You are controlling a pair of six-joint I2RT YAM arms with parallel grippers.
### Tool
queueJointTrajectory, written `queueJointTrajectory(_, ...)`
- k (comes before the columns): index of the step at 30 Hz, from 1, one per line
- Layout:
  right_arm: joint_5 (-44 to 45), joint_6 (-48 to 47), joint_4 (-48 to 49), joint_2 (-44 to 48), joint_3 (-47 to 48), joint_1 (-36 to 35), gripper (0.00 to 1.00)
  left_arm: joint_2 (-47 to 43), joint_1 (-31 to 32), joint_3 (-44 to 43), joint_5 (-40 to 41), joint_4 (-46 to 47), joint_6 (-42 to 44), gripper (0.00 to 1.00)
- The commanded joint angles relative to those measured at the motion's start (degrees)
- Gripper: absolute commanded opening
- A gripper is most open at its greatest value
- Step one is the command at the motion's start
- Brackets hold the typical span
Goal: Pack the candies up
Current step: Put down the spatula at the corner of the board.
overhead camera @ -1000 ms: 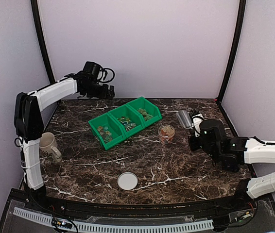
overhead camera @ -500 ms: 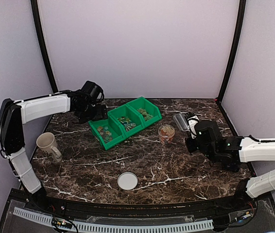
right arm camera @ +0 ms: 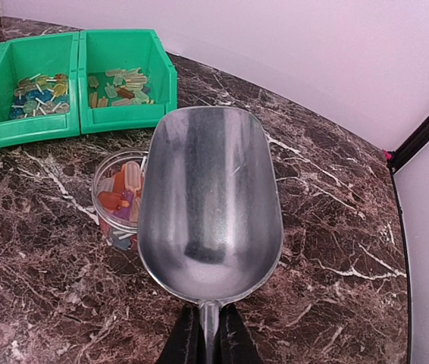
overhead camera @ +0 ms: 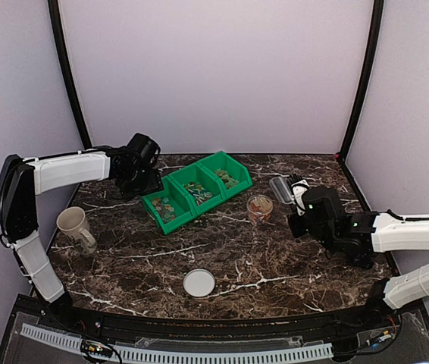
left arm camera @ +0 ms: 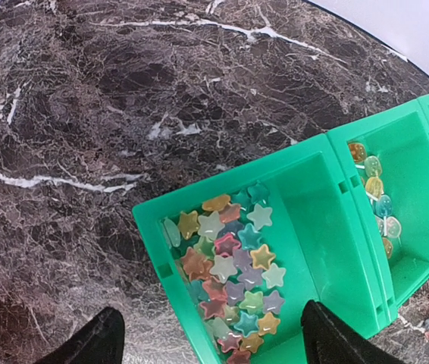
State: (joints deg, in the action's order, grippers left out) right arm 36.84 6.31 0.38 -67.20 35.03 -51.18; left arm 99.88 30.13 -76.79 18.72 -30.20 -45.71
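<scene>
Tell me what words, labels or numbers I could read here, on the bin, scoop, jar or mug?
None can be read. The green three-compartment bin, the metal scoop, the clear jar, the white lid and the candies show no print; the mug is too small in view to tell.

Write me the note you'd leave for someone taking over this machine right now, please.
Left fingers: open and empty, above the star candies in the end compartment of the green bin.
Right fingers: shut on the handle of the metal scoop, which is empty and held beside the clear jar.
Done: the jar holds some sweets.
Left: probably more scooping into the jar. The white lid lies loose on the table, not yet on the jar.
</scene>
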Motion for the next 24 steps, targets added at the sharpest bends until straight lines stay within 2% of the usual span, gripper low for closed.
queueJointTrajectory(1,0.12,0.19,1.47,0.04,1.81,-0.41,0.00,1.63,0.15,0.80,0.88,-1.22,-1.51,0.80)
queueJointTrajectory(9,0.41,0.12,0.99,0.22,1.77,-0.45,0.00,5.04,0.10,0.07,-1.18,-0.77,-1.05,0.73)
queueJointTrajectory(16,0.69,-0.15,0.70,0.23,2.07,-0.41,0.00,7.10,-0.08,-0.96,-0.21,-0.11,-0.34,0.56)
queueJointTrajectory(21,0.95,-0.15,0.59,0.20,2.09,-0.41,0.00,8.92,-0.60,-2.49,-0.34,0.82,1.66,0.35)
queueJointTrajectory(24,1.03,-0.16,0.55,0.46,2.11,-0.41,0.00,10.50,-0.93,-3.79,-0.90,1.08,2.88,0.32)
